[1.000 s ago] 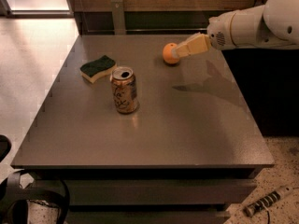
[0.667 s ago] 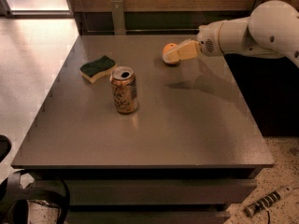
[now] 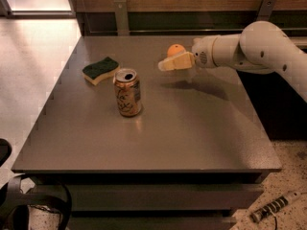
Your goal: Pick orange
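The orange (image 3: 175,49) is a small round bright-orange fruit on the far part of the grey table (image 3: 192,128), right of centre. My gripper (image 3: 164,65) reaches in from the right on a white arm (image 3: 259,49). Its cream tip lies just in front of the orange and covers the fruit's lower part. I cannot tell whether it touches the orange.
An open orange-and-tan drink can (image 3: 128,92) stands left of centre on the table. A green and yellow sponge (image 3: 100,70) lies behind it to the left. A wooden wall with metal brackets runs behind the table. A cable lies on the floor at the bottom right.
The gripper has moved left, from beside the orange on its right to in front of it. The orange, can and sponge have stayed in place.
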You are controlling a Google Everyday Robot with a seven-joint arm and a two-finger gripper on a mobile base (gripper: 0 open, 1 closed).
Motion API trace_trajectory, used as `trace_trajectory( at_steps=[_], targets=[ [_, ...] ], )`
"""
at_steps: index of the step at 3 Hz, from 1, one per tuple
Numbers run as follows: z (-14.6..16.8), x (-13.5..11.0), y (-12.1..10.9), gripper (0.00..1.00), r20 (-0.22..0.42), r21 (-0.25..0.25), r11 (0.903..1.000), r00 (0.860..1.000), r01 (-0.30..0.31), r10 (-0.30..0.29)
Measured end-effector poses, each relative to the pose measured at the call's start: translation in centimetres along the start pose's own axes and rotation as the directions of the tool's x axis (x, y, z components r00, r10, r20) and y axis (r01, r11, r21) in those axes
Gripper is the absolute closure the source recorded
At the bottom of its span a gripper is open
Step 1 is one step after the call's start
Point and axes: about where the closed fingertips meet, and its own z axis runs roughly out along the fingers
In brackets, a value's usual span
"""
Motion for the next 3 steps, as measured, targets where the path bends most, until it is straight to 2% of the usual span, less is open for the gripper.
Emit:
trace_trajectory(
  at_steps=[1,2,3],
  targets=[
    [1.7,0.6,-0.4,0.0,0.064,-0.008,0.9989,0.997,-0.047,0.047],
    [2.9,0.4,-1.6,0.0,0.109,-0.012,0.9959,0.99,-0.089,0.09],
    [4.7,-0.6,-3.0,0.0,0.146,-0.02,0.994,0.983,-0.107,0.109]
  ],
)
